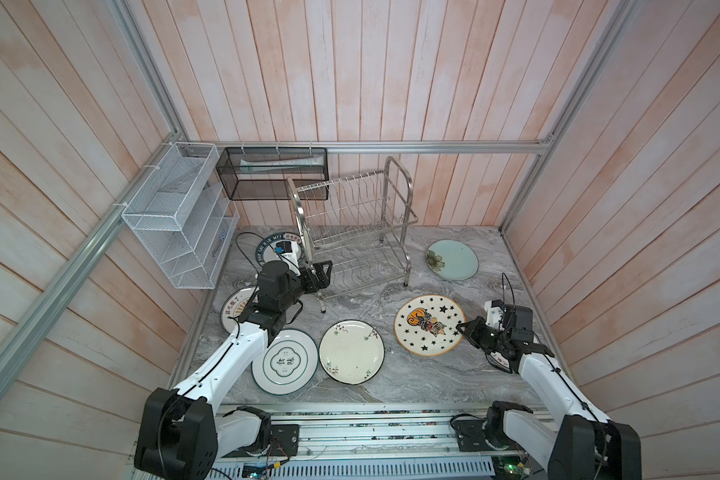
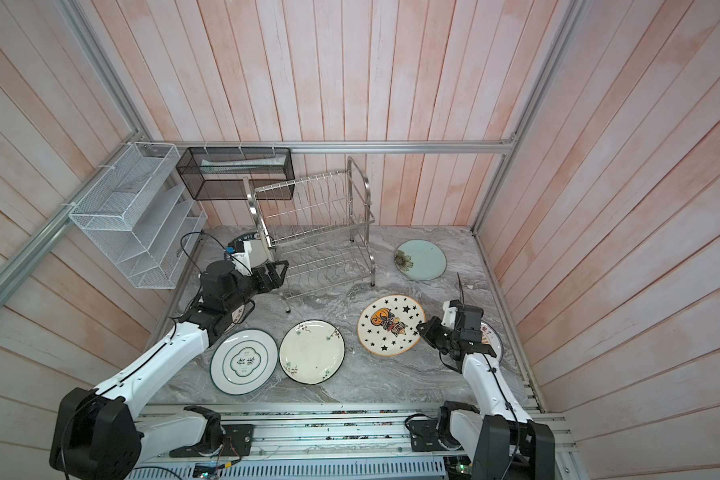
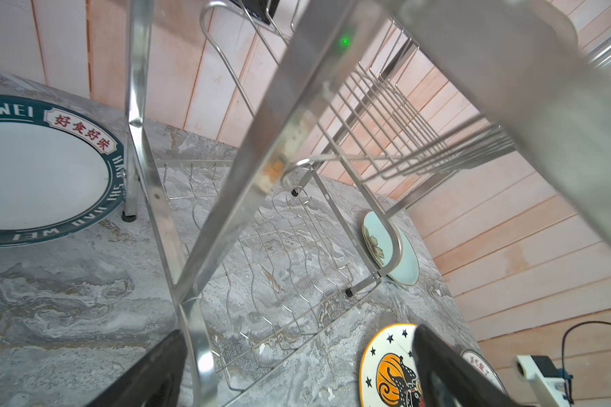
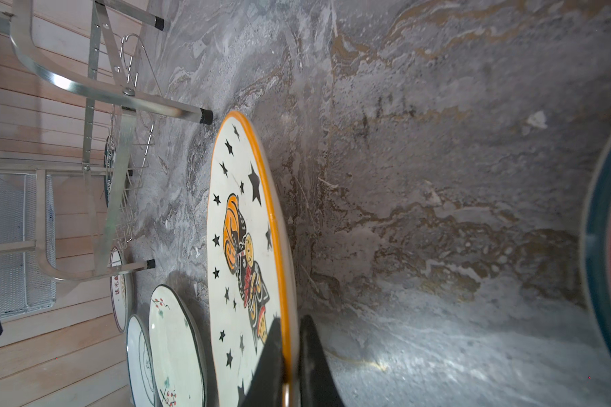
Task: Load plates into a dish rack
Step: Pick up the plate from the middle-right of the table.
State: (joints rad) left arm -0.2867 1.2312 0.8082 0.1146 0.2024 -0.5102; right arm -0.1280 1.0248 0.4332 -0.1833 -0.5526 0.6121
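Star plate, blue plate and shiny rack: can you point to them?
Star plate [image 1: 429, 326]: in a top view, on its orange middle picture.
Blue plate [image 1: 458, 262]: in a top view, on its plain middle.
Shiny rack [image 3: 233, 204]: left wrist view, on its slanted steel bar.

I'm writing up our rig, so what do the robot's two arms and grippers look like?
The left arm and right arm have white links, bulky black joints and thin black cables. The left gripper and right gripper are black with tapered fingers.

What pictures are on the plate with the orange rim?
The plate has black stars and an orange-and-black cartoon figure; clearest in a top view.
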